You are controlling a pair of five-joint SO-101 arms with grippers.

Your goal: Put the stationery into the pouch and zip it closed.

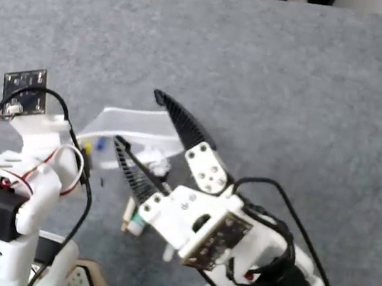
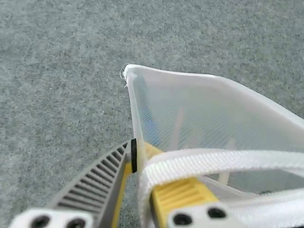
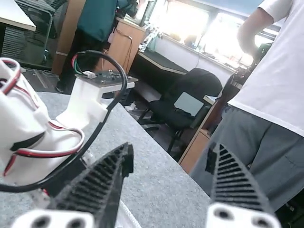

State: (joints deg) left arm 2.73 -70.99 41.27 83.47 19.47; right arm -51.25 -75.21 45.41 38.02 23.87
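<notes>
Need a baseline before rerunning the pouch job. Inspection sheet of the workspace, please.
Surface: grey felt-like table, no spills seen.
Job's things: translucent pouch with its mouth open; blue item inside it; small pale item lying outside, beside the right arm.
Clutter: nothing seen.
Grippers: left gripper shut on the pouch's edge; right gripper open, over the pouch.
Cables: black cable looping along the left arm; black bundle on the right arm.
Surroundings: office chair and desk beyond the table.
</notes>
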